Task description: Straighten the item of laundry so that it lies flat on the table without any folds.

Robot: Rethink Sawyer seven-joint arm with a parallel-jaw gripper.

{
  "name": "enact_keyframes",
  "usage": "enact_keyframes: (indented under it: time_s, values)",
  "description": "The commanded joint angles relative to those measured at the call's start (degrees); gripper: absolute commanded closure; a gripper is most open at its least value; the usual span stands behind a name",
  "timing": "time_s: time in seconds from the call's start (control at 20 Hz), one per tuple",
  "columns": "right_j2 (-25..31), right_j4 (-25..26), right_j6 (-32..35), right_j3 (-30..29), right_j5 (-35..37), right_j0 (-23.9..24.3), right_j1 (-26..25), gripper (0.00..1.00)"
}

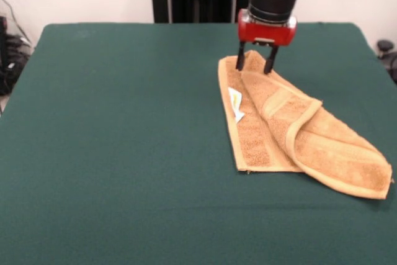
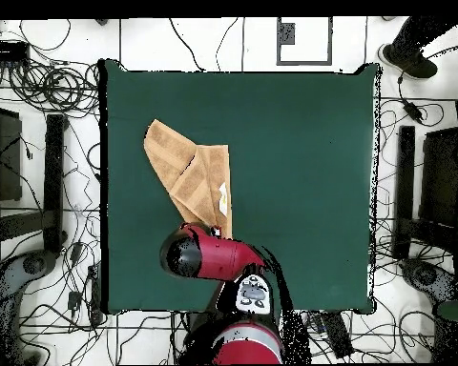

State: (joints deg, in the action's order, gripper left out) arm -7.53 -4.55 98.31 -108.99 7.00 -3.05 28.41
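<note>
The tan towel point(image 1: 298, 131) lies folded over itself on the right half of the green bench point(image 1: 124, 153), its white tag point(image 1: 236, 104) showing near its left edge. The tool point(image 1: 255, 60) stands over the towel's far corner, its two fingers point(image 1: 240, 59) apart, tips touching the cloth.

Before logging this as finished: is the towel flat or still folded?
Folded. The towel has one side doubled over itself, with a raised rolled edge; open gripper straddles its far corner.

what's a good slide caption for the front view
Open gripper poised over the far corner of a folded tan towel on the green table.
</note>
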Motion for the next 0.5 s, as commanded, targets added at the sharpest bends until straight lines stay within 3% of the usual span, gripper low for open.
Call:
enact_keyframes:
  time_s: [0.05,0.5]
  values:
    - [7.1,1.3,5.0,5.3,2.7,-0.4,-0.3,0.0]
    - [6.9,0.5,6.5,7.8,-0.6,-0.5,-4.0,0.0]
